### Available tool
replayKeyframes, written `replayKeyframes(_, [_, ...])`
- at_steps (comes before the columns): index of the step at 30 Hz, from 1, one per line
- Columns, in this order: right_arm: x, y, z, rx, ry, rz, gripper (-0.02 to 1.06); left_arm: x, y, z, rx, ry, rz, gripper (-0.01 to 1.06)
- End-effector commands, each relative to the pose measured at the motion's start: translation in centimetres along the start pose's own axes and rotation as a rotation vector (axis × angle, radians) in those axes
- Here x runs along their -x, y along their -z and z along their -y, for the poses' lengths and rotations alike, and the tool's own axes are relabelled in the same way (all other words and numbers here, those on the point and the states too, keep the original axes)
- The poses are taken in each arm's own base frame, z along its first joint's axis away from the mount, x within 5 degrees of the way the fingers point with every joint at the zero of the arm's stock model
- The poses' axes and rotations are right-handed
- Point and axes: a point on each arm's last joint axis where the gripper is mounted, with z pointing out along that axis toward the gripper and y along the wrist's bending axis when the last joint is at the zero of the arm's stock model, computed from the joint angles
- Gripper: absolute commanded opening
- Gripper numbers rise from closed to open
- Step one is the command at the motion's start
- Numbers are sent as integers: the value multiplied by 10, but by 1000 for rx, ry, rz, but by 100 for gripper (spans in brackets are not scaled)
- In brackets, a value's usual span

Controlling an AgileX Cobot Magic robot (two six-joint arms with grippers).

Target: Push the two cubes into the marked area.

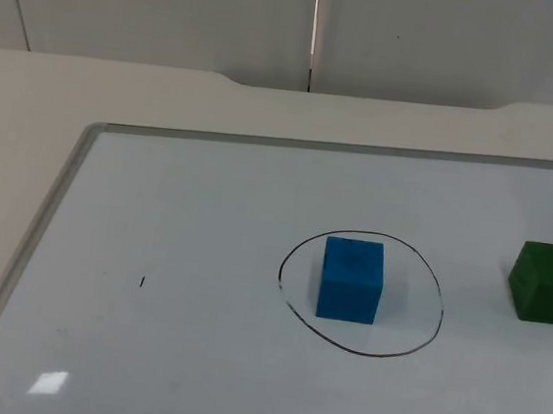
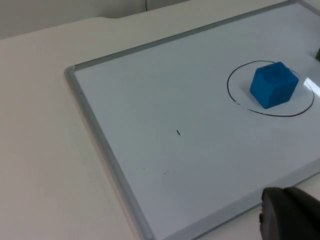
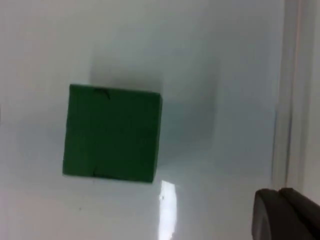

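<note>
A blue cube [image 1: 352, 278] stands inside the black hand-drawn oval [image 1: 370, 355] on the whiteboard, near the oval's middle. It also shows in the left wrist view as the blue cube [image 2: 273, 84] within the oval [image 2: 240, 102]. A green cube [image 1: 548, 282] sits outside the oval, to its right, near the board's right edge. In the right wrist view the green cube [image 3: 112, 132] lies flat on the board with my right gripper [image 3: 285, 215] close beside it, apart from it. My left gripper [image 2: 289, 216] waits off the board's edge, far from the blue cube.
The whiteboard's grey frame [image 1: 57, 194] rims the work surface, with beige table around it. A small black mark [image 1: 142, 281] lies on the board's left half. The grey partition wall [image 1: 179, 9] closes the back.
</note>
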Motion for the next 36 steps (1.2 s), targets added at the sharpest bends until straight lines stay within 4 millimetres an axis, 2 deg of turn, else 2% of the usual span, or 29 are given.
replayKeyframes(1, [8, -10, 1, 0, -9, -20, 0, -1, 0, 0, 3, -1, -4, 0])
replayKeyframes(8, [24, -36, 1, -2, -7, -52, 0, -1, 0, 0, 3, -1, -4, 0])
replayKeyframes(14, [23, -52, 1, -2, -7, -89, 0, -1, 0, 0, 3, -1, -4, 0])
replayKeyframes(23, [27, -54, 1, 4, -19, -37, 0, -1, 0, 0, 3, -1, -4, 0])
replayKeyframes(36, [24, -54, -1, 12, -32, -75, 0, -1, 0, -1, 10, -4, -4, 0])
